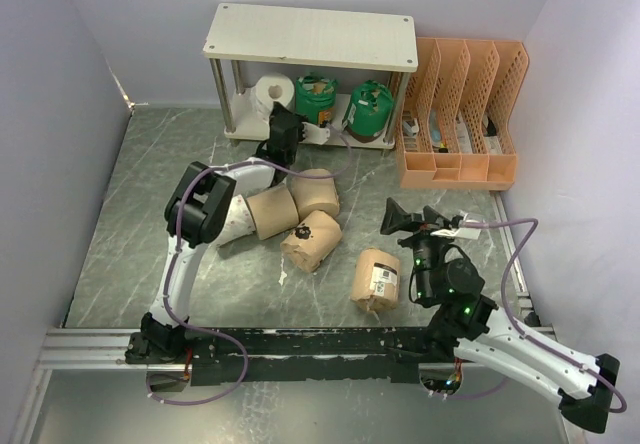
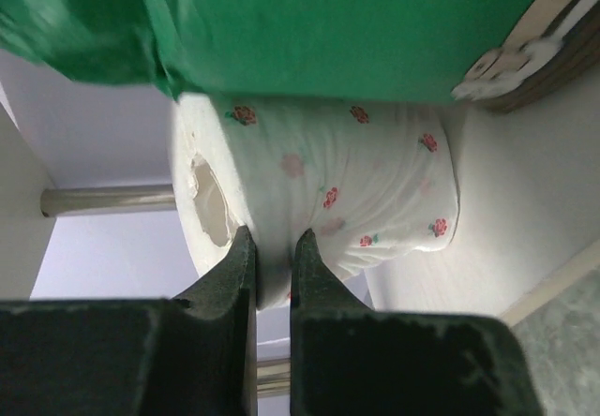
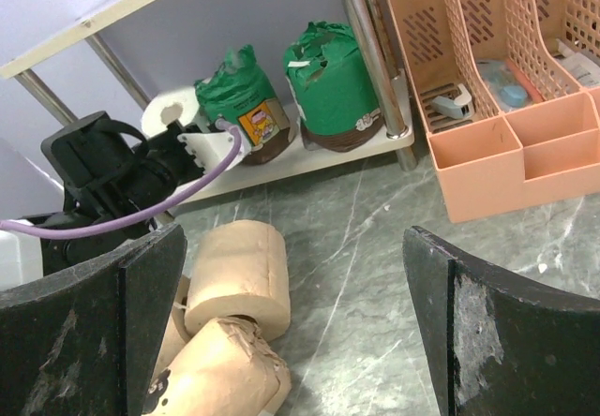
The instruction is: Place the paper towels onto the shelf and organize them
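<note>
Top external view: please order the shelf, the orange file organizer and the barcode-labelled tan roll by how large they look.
1. shelf, largest.
2. orange file organizer, somewhat smaller.
3. barcode-labelled tan roll, clearly the smallest.

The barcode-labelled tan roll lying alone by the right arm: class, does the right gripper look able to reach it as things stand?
Probably yes. The right gripper is open and empty, the labelled roll lies on open table close beside it, and nothing stands between them.
</note>
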You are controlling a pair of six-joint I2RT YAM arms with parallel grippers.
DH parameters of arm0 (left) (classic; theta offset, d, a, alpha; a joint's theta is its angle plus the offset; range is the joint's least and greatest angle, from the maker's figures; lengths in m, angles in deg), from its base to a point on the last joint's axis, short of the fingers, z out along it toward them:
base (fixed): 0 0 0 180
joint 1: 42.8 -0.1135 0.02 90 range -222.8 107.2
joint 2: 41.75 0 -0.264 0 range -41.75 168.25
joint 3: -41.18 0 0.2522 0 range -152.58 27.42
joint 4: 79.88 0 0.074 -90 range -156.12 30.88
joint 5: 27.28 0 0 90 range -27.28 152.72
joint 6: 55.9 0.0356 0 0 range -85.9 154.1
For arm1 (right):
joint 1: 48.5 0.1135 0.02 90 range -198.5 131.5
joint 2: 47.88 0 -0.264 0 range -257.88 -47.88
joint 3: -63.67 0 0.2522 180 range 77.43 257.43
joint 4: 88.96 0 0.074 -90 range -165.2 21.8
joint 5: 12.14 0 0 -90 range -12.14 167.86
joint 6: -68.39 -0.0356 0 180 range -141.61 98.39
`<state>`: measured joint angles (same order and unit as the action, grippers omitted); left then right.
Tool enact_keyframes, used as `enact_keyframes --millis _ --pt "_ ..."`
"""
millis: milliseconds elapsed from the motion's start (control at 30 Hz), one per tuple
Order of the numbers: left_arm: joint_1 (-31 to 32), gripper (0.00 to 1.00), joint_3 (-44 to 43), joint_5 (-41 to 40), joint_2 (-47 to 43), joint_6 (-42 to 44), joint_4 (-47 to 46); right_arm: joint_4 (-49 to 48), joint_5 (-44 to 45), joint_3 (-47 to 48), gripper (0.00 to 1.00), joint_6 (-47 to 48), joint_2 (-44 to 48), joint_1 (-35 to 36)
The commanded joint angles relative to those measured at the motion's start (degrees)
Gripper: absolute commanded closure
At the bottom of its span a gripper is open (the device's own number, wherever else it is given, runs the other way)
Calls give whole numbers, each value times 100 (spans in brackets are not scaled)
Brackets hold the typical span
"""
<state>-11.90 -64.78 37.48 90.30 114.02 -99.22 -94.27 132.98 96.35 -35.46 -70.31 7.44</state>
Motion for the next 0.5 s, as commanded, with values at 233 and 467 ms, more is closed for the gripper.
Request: enact_keyframes --millis 233,467 --pt "564 93 -486 362 -508 -716 889 -1 124 37 0 -71 108 -21" --pt "599 93 -655 -181 -94 -285 -139 114 192 -43 0 6 496 -26"
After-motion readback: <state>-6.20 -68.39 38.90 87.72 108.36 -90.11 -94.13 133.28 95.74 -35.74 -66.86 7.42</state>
